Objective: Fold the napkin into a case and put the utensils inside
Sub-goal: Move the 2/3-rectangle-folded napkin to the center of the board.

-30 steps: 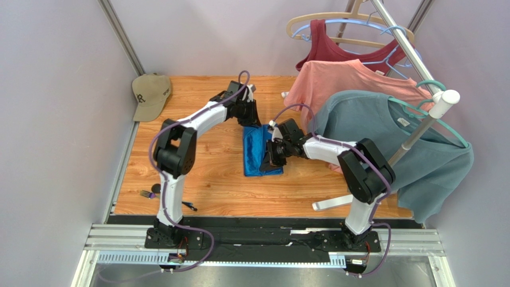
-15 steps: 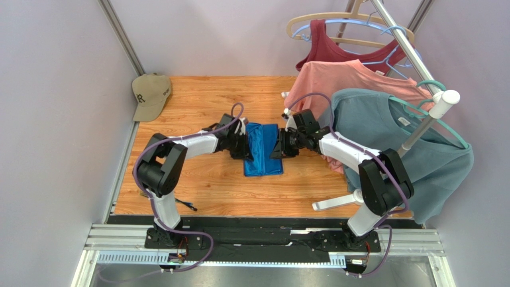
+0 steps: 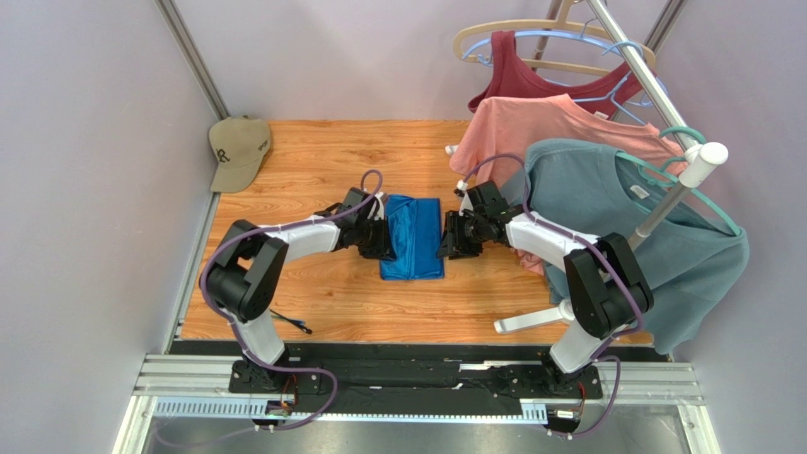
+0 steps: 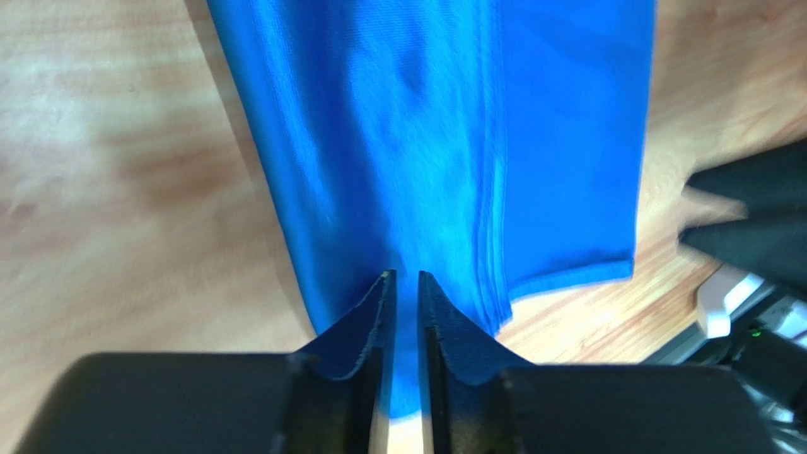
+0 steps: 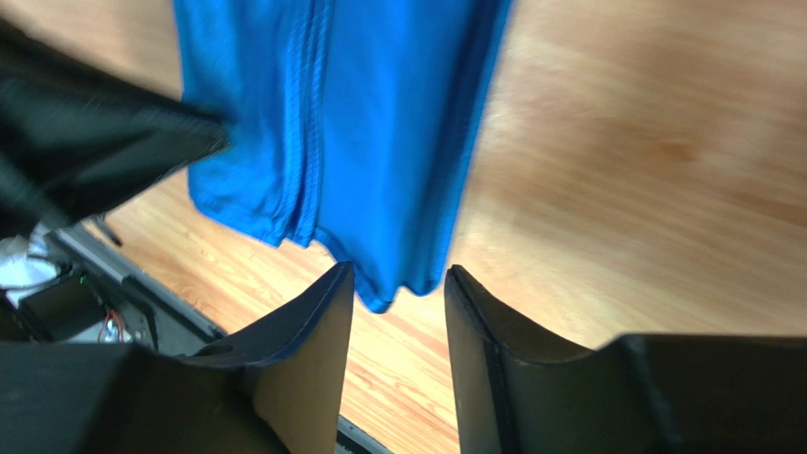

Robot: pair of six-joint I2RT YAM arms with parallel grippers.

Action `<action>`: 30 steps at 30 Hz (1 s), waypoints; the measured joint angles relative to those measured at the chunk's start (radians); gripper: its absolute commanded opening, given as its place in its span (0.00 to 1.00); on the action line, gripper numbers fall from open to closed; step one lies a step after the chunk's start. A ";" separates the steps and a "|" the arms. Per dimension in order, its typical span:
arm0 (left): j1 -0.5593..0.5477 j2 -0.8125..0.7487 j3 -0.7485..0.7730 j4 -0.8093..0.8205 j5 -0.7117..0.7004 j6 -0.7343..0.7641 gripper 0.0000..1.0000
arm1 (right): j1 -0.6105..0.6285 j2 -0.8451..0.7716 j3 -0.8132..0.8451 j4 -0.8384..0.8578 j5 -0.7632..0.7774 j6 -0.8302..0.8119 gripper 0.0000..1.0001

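The folded napkin (image 3: 412, 238) lies flat on the worktop (image 3: 322, 151), flanked as if for squaring by the right pincer (image 5: 398, 270), spread open, and the left pincer (image 4: 403, 276), barely parted; whether it grips, I cannot tell.

Left arm (image 3: 284, 241) and right arm (image 3: 549, 238) were each bent at the elbow and reached inward, with wrists low and the grippers facing each other. Left gripper (image 4: 403, 276): fingers (image 4: 365, 326) were nearly together, with a narrow slit between them. Right gripper (image 5: 398, 270): fingers (image 5: 308, 326) were clearly parted, with a wider gap than the left.
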 measured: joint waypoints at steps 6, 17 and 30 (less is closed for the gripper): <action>-0.085 -0.157 0.010 -0.059 -0.093 0.047 0.32 | -0.059 0.000 0.055 -0.049 0.052 -0.014 0.61; -0.342 0.031 0.326 -0.122 -0.392 0.066 0.36 | -0.117 -0.037 0.090 -0.107 0.142 -0.010 0.68; -0.415 0.341 0.620 -0.369 -0.654 -0.031 0.54 | -0.217 -0.215 -0.114 -0.106 0.175 -0.007 0.71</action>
